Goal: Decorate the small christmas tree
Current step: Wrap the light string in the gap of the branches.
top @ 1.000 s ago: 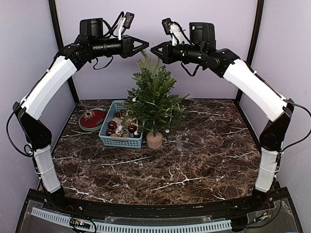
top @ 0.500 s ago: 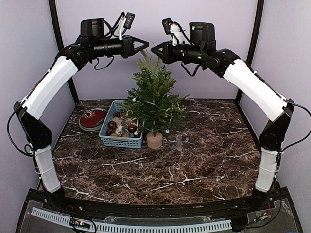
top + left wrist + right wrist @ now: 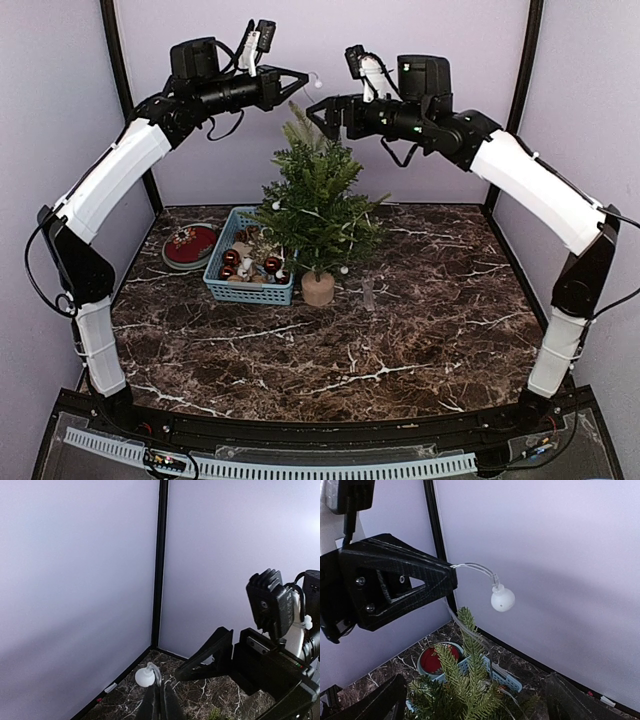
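Well, the left jaws are clenched on a thin clear wire [image 3: 475,569], and a white bulb [image 3: 502,600] dangles from its end, up in the air above the small christmas tree [image 3: 315,205]. The right jaws face them near the bulb, spread wide with nothing between them. The tree stands upright on its pale wooden base [image 3: 318,290] on the marble bench [image 3: 400,340], just beside a blue basket [image 3: 248,292] of baubles. A red dish [image 3: 190,246] lies beyond that.

Left claw [image 3: 303,78] pinched shut, right claw [image 3: 318,110] spread wide.
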You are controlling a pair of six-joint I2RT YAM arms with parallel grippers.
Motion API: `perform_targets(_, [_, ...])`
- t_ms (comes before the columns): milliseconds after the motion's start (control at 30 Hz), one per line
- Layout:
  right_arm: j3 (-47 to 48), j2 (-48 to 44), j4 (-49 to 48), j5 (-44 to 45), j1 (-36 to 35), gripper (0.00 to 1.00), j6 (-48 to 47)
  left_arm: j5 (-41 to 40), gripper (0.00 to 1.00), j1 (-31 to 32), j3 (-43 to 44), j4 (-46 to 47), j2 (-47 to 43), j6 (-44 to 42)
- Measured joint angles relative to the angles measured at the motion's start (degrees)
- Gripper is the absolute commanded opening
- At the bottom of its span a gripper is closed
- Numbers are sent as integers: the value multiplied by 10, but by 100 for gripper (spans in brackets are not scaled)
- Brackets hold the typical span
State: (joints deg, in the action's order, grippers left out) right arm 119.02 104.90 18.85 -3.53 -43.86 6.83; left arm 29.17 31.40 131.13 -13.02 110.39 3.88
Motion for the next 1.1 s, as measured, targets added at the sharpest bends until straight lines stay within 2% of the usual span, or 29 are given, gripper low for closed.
perform_targets(533, [-171, -185, -82, -10, -2, 99, 58, -62, 0, -34, 12, 57, 32, 65])
perform_targets(867, [-238, -227, -85, 4, -13, 99, 85, -88, 0, -83, 17, 49, 36, 114])
perform_targets(1100, [-292, -262, -83, 23, -13, 98, 101, -123, 0, -106, 3, 30, 23, 114])
